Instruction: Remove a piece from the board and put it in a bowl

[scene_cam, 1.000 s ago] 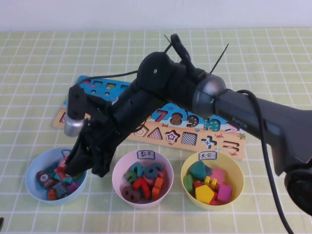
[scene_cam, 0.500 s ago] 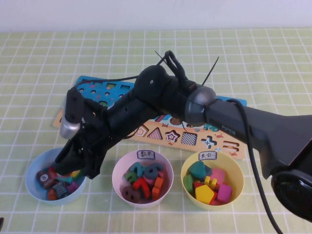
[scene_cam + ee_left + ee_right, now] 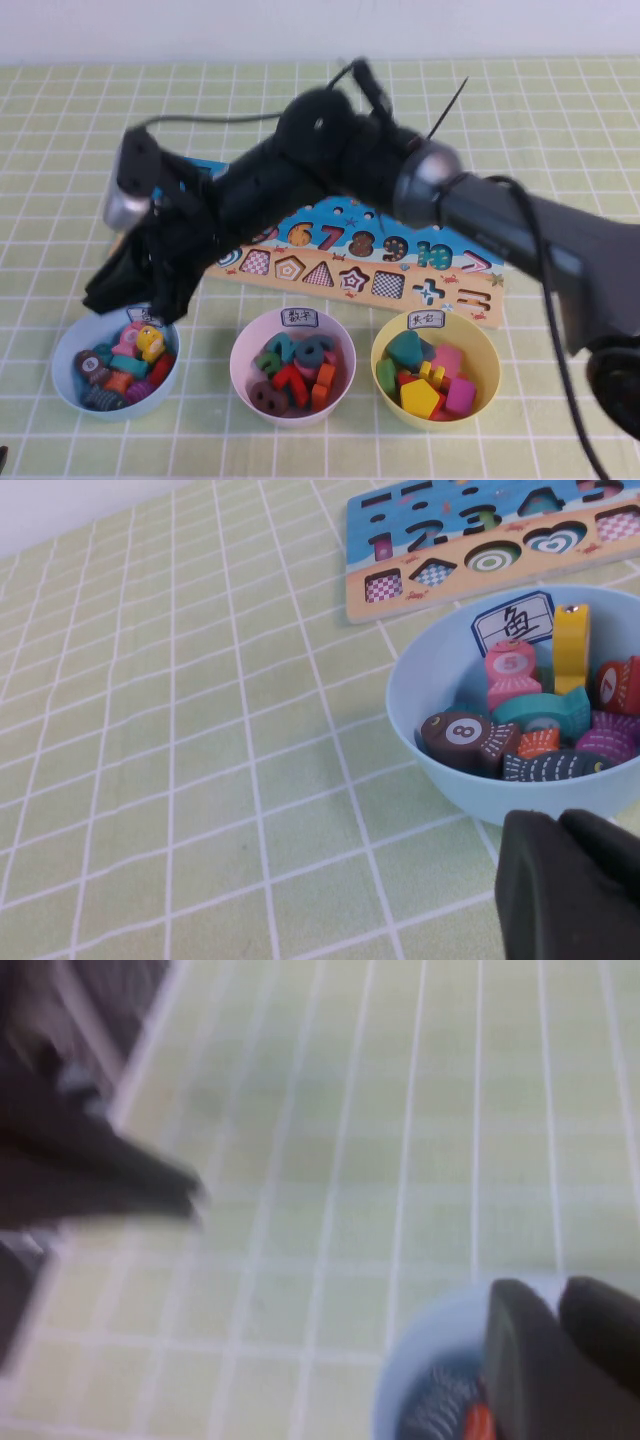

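Observation:
The light blue bowl (image 3: 62, 362) stands at the front left, full of several fish-shaped pieces. A red piece with a round pale mark (image 3: 618, 685) lies among them; it also shows in the high view (image 3: 160, 368). My right gripper (image 3: 108, 293) reaches across from the right and hangs just above the bowl's far rim, fingers together and empty; the right wrist view shows the bowl (image 3: 425, 1360) below it. The board (image 3: 440, 292) lies behind the bowls, partly hidden by the right arm. My left gripper (image 3: 570, 890) is shut beside the blue bowl (image 3: 420, 695).
A white-pink bowl (image 3: 245, 352) of number pieces stands in the front middle. A yellow bowl (image 3: 488, 350) of shape pieces stands to its right. The green checked cloth (image 3: 560, 120) covers the table. The board's corner (image 3: 450, 540) shows in the left wrist view.
My right gripper has risen out of the blue bowl and drawn back toward the far left. The pieces in the bowl now show uncovered.

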### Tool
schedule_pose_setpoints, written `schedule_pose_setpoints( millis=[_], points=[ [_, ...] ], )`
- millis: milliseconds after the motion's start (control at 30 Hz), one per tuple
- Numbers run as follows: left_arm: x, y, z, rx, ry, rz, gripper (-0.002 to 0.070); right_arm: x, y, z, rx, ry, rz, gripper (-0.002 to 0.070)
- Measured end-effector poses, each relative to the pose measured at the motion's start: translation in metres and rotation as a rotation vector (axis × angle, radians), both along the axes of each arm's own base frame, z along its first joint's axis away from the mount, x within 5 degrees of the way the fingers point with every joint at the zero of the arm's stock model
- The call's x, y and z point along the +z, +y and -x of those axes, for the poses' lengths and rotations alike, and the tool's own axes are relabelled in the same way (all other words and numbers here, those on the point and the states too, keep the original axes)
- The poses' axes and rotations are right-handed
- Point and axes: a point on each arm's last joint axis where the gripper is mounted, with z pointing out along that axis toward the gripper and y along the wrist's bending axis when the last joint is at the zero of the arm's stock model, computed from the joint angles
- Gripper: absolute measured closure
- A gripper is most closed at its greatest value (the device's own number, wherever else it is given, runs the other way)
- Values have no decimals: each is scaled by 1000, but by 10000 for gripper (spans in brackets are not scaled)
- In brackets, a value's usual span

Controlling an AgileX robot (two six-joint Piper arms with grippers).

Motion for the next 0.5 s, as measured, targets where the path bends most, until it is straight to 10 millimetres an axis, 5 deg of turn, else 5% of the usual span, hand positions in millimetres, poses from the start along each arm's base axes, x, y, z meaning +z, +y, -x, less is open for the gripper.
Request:
schedule_pose_setpoints(
  millis=[267, 500],
  points=[
    [0, 0, 0, 0, 0, 0, 680, 92, -44, 14, -54, -18, -34, 687],
    [0, 0, 0, 0, 0, 0, 680, 109, -81, 33, -241, -90, 65, 690]
  ],
)
